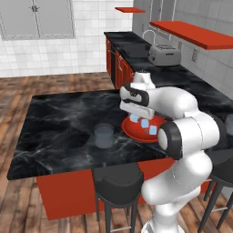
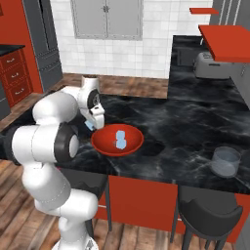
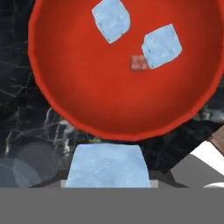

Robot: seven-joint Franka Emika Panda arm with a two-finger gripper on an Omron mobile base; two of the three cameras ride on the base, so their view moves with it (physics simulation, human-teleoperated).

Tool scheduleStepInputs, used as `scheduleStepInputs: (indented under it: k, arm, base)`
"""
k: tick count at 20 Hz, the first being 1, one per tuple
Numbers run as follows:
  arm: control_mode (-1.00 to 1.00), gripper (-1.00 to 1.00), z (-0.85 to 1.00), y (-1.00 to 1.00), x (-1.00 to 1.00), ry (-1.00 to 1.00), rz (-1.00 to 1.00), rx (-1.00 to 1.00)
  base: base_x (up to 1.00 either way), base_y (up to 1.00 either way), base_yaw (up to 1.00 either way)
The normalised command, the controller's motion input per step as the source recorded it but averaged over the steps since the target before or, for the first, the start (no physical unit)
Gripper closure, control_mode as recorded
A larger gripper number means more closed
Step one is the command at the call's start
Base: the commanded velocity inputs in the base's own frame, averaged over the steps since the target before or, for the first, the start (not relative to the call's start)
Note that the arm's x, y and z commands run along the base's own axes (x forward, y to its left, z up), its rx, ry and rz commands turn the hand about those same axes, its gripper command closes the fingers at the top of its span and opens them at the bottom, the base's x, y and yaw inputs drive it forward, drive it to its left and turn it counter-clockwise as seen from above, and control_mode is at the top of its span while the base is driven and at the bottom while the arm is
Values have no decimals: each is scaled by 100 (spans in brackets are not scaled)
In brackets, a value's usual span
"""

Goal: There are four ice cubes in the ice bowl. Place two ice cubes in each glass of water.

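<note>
Beside the red ice bowl (image 3: 87,100) on the black desk (image 1: 59,118), two ice cubes (image 3: 111,19) lying inside, tumbler (image 1: 103,135) standing apart, jaws clamping a third ice cube (image 3: 107,168).

The ice bowl (image 3: 65,87) is glossy red all over. The ice cubes (image 3: 112,20) in it are pale blue and translucent. The counter (image 1: 59,118) is black, veined with white marbling, over a red base. The glass (image 1: 103,136) is translucent grey-blue. The stool seats (image 1: 117,184) are dark grey, the floor (image 1: 18,205) brown wood planks.
</note>
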Motion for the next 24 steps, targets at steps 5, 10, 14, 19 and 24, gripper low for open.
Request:
scheduleStepInputs:
  k: [5,10,14,19,24]
  arm:
    - [-100,100,17,100,0,1,30,7]
    - [-100,100,0,91,10,7,21,7]
    - [-100,100,0,38,16,4,18,2]
    - [-100,100,0,0,12,0,8,-2]
    - [-100,100,-2,12,21,0,1,-7]
  base:
    - [0,0,0]
    - [0,0,0]
    - [0,0,0]
    - [0,0,0]
    - [0,0,0]
